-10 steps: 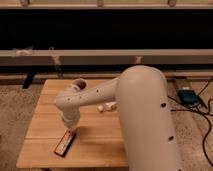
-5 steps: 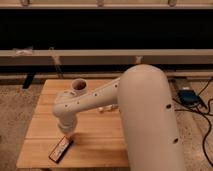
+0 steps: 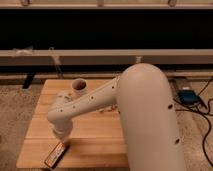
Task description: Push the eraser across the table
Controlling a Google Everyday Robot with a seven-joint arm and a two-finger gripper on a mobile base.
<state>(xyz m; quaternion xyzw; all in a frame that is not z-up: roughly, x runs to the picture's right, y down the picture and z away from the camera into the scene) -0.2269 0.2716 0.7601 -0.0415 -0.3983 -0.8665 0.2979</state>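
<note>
Sliding nearer the table [image 3: 95,145] corner — eraser [image 3: 55,154], hand [image 3: 64,141] behind — grip unclear.

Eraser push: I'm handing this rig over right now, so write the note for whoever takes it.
Gripper: down at the table's near-left part, at the upper end of the eraser; the arm hides it.
Eraser: flat on the table, lying diagonally close to the front-left edge.
Done: gripper brought down to the eraser.
Left: judge whether the push has gone far enough; go carefully, since the eraser is already near the edge. Then lift away.
</note>
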